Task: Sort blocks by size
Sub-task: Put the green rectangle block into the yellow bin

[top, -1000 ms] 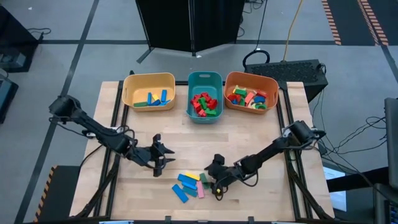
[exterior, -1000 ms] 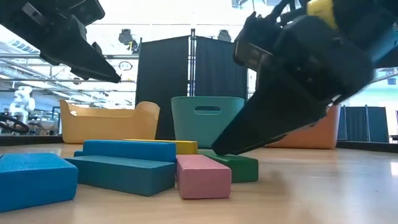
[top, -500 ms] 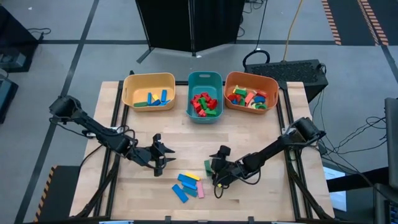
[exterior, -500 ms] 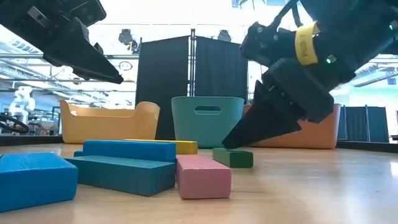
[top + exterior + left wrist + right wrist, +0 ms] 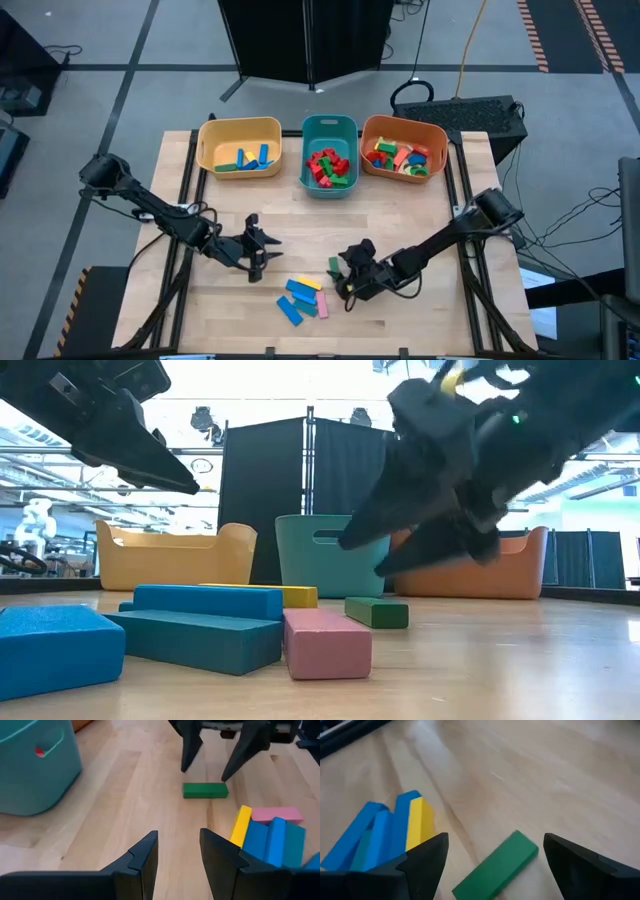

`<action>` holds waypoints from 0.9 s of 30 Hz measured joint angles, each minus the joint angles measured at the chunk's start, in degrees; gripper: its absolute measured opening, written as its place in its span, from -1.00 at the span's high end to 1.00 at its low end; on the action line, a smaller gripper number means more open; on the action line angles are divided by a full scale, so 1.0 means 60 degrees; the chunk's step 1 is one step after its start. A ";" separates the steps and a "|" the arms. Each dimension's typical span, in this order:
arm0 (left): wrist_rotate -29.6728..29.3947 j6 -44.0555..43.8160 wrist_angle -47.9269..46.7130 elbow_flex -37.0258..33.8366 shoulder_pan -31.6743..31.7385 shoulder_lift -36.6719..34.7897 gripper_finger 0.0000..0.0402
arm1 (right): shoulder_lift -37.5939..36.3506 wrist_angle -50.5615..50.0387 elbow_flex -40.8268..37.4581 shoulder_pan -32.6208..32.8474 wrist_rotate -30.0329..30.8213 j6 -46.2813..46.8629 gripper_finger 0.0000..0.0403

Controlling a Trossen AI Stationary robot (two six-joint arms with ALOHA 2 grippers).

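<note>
Wooden table (image 5: 400, 215) carries the right gripper (image 5: 348, 282), fingers spread wide and holding nothing, poised just above the green block (image 5: 205, 790); beside it lie the blue, yellow and pink blocks (image 5: 302, 298). Left gripper (image 5: 258, 250) waits nearby, parted and empty.

Right hand (image 5: 347, 283) low over the table, fingers spread wide, left hand (image 5: 258, 250) hovering open, both arms outstretched

green brick (image 5: 205, 790) on the pale wooden table (image 5: 420, 215), beside a cluster of blue bars (image 5: 205, 601), a yellow bar (image 5: 241, 824) and a pink brick (image 5: 326, 643). yellow bin (image 5: 240, 146), teal bin (image 5: 329, 155), orange bin (image 5: 404, 147) at the back.
</note>
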 joint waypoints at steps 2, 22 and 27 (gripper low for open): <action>-0.0107 0.0025 -0.0020 0.0000 0.0000 0.0000 0.33 | 0.0192 -0.0050 0.0047 -0.0003 0.0096 0.0532 -0.55; -0.0332 -0.0039 -0.0113 0.0000 0.0020 0.0000 0.33 | 0.2490 -0.5959 0.3690 0.0051 0.0157 0.2440 -0.47; -0.0456 -0.0039 -0.0113 0.0000 0.0044 0.0000 0.33 | 0.2413 -0.5983 0.3673 0.0190 0.0083 0.2479 -0.13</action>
